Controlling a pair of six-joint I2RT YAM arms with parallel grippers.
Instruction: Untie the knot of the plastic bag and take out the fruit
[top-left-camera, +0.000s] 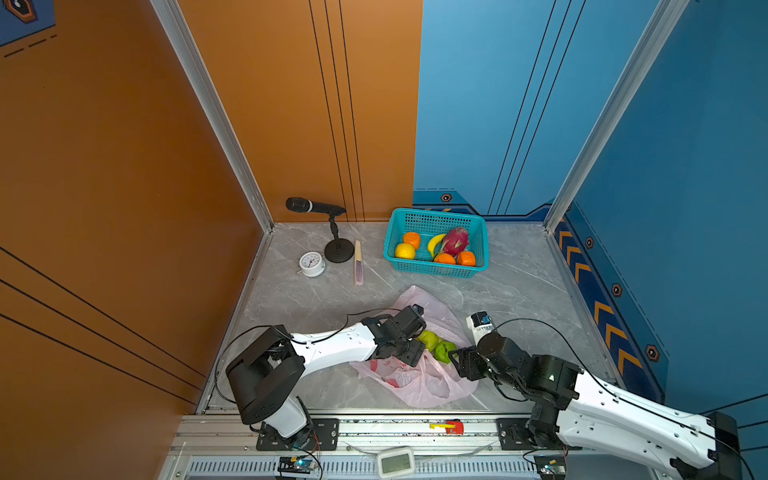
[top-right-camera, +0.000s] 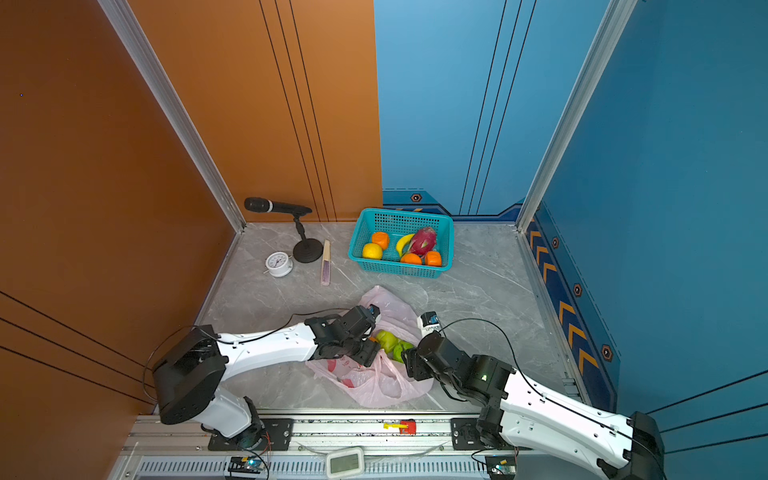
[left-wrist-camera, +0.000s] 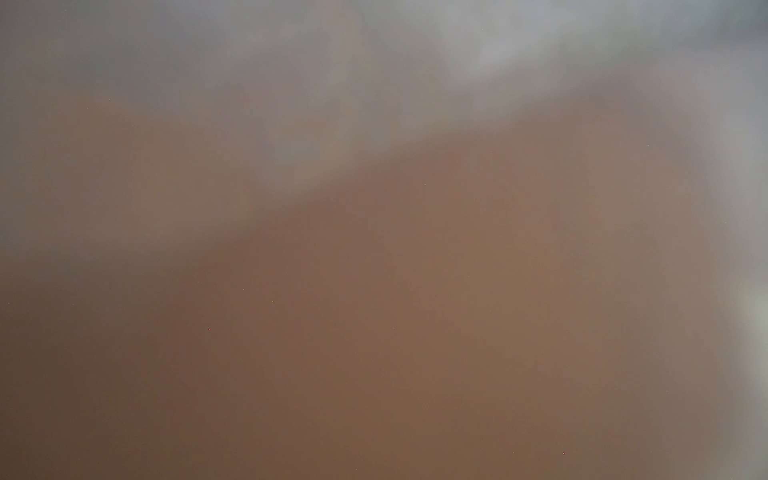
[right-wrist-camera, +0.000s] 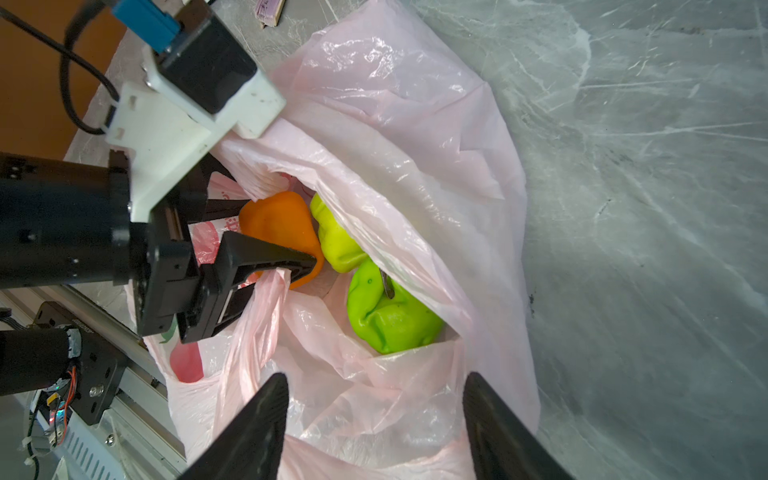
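The pale-pink plastic bag lies with its mouth spread in the front middle of the table; no knot shows. Inside the bag sit an orange fruit, a yellow-green bell pepper and a round green fruit. My left gripper reaches into the mouth, open, with one finger on each side of the orange fruit. My right gripper hovers open over the bag's right-hand rim, with only film below it. The left wrist view is a blur of pinkish-brown.
A teal basket at the back holds oranges, a yellow citrus, a dragon fruit and a banana. A microphone on a stand, a white clock and a wooden stick stand back left.
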